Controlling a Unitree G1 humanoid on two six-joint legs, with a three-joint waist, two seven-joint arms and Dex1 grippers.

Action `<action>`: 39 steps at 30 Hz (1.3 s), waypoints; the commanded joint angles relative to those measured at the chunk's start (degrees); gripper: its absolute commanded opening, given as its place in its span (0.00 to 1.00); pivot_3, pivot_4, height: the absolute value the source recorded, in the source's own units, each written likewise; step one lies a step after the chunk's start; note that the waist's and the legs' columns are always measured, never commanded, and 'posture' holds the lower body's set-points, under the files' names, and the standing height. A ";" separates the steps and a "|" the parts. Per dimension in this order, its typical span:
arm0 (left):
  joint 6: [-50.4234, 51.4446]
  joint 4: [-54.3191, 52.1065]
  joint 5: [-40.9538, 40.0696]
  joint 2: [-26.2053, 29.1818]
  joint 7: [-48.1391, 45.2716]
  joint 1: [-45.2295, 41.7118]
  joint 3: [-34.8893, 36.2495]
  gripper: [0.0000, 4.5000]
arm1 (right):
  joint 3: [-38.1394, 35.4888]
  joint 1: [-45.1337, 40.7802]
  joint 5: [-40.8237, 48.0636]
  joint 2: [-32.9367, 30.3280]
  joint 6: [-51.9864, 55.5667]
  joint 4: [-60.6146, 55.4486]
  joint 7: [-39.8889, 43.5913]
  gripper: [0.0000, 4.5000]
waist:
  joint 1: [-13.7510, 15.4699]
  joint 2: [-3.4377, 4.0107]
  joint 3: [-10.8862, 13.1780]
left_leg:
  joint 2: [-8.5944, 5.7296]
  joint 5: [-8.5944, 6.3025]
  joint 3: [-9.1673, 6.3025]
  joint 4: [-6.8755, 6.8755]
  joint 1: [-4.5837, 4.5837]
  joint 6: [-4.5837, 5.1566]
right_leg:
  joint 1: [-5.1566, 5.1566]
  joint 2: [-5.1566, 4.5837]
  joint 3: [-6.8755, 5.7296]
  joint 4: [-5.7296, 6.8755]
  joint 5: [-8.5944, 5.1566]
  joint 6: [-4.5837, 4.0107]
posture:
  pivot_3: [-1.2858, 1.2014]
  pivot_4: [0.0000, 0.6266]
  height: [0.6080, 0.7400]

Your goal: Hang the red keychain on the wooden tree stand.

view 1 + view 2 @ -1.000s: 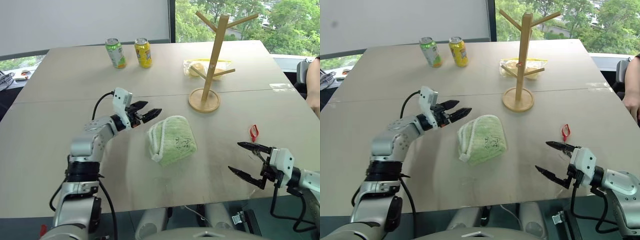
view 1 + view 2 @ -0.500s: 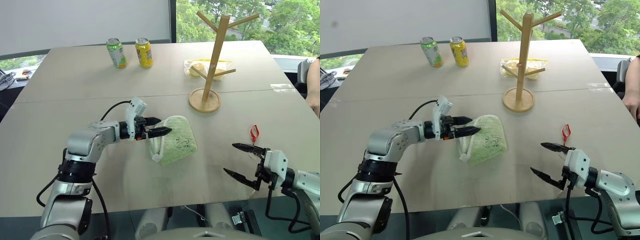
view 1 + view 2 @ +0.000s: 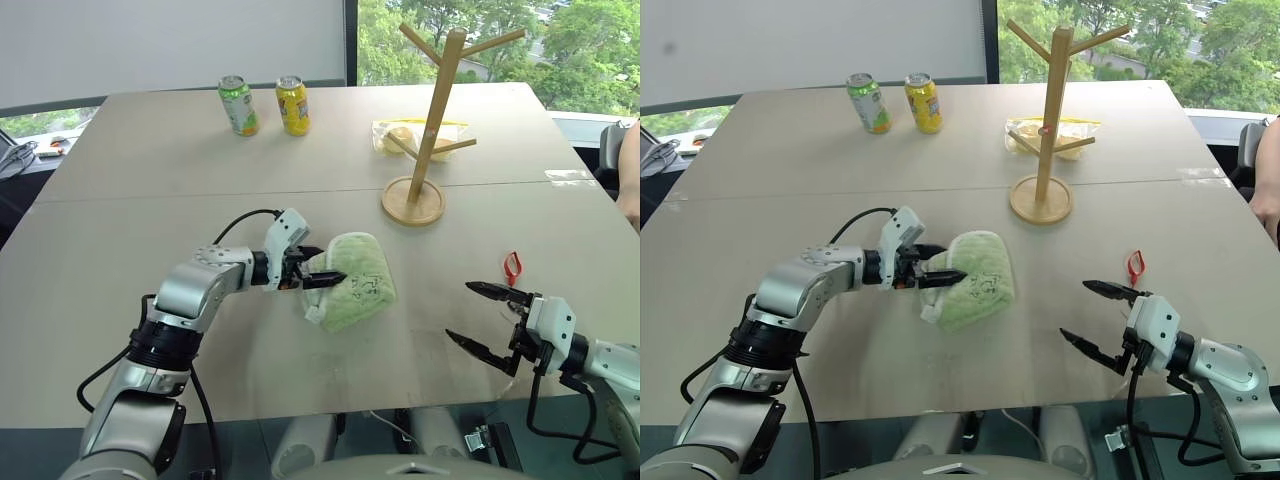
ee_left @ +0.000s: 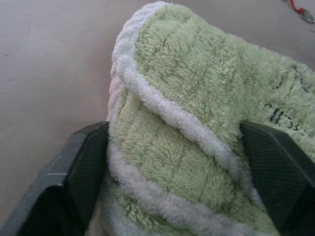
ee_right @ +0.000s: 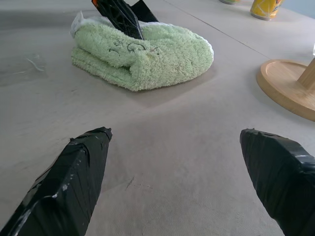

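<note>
Red keychain [image 3: 510, 267] is being rendered too small for its key to be made out. Left gripper [image 3: 322, 276] fingertips are being partly hidden by the folded green towel [image 3: 352, 292]; grip or mere contact cannot be told. A person's arm [image 3: 631, 180] is being cut off at the right edge. The clear bag [image 3: 415, 135] behind the wooden tree stand [image 3: 430, 120] is being partly blocked; contents unreadable.
</note>
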 commanded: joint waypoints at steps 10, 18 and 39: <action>-0.23 -0.28 -0.17 -1.32 -0.52 0.95 1.13 0.02 | -0.78 -0.54 0.22 0.56 -2.36 0.98 0.08 1.00 | 0.04 0.00 0.00 | 0.00 0.01 -0.01 0.00 0.00 0.01 | 0.00 -0.01 -0.01 0.00 0.00 0.00 | 0.52 0.24 1.00; -12.03 14.19 1.40 -12.05 24.70 -8.35 19.49 0.02 | -0.79 -1.03 1.22 1.13 -3.70 0.22 0.50 1.00 | 0.21 -0.09 0.05 | 0.02 0.01 -0.20 0.21 -0.10 0.00 | 0.01 0.05 -0.20 0.01 0.11 0.18 | 0.52 0.24 1.00; -47.10 44.45 6.25 -5.95 60.91 -11.84 42.65 0.02 | 1.95 -7.14 6.85 2.82 1.53 -1.91 1.90 1.00 | 1.40 -0.24 0.02 | -0.01 -0.22 -0.18 0.50 -0.12 -0.31 | 0.08 0.28 -0.21 0.03 0.33 0.11 | 0.52 0.24 1.00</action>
